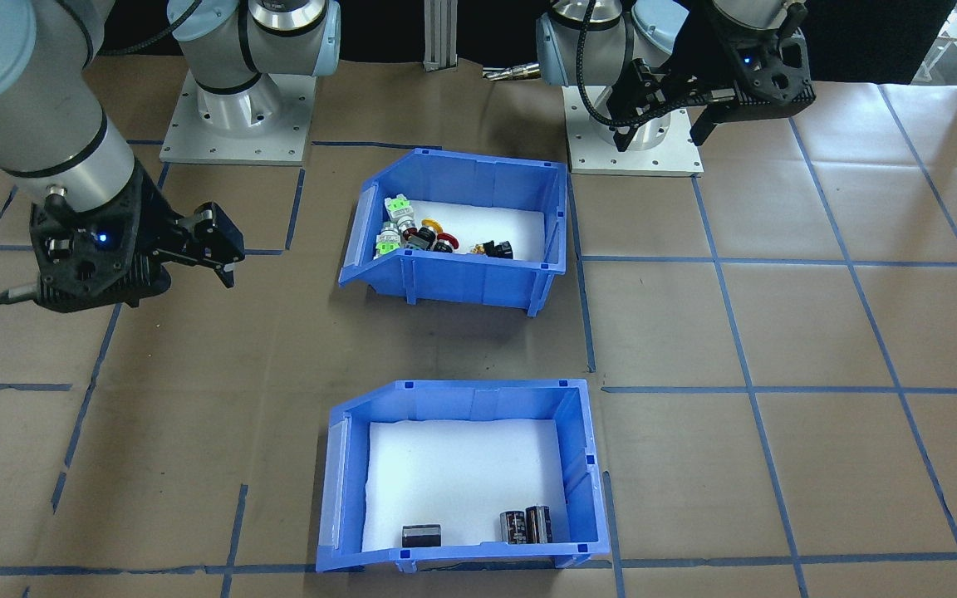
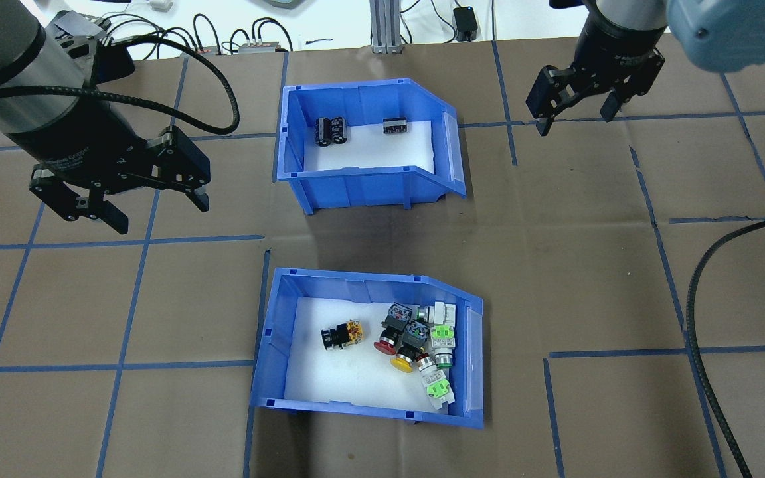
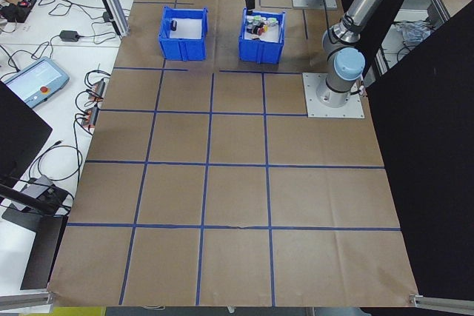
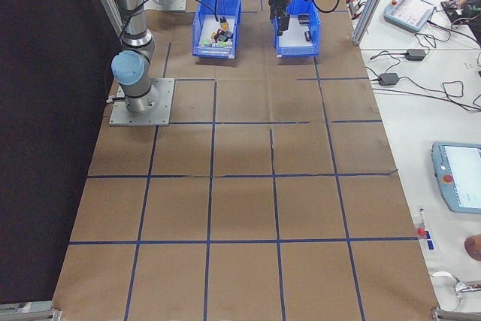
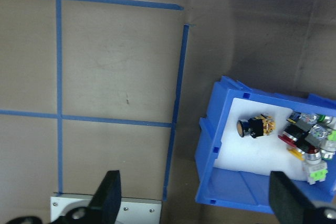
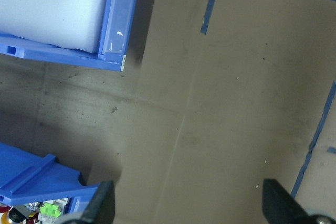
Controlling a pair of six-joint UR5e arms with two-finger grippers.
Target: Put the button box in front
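Overhead exterior shows two blue bins on the brown paper-covered table (image 2: 555, 265), one behind the other. The button box (image 2: 276, 372) sits nearer the robot's base, white foam inside, with a cluster of push-buttons (image 2: 416, 345) in red, yellow, green, black and silver crowded toward its sloped end, and one black-and-gold button (image 2: 341, 334) lying apart from them. The other bin (image 2: 369, 182) stands farther out, well apart from the first, holding two black cylinders (image 2: 331, 130) side by side and a third (image 2: 394, 125) lying alone. Neither arm touches either bin. The left gripper (image 2: 153, 209) hangs above bare table off the far bin's left side, jaws spread wide and holding nothing. The right gripper (image 2: 574, 116) hangs over the blue tape lines to the right of the far bin's sloped end, fingers likewise apart and empty.
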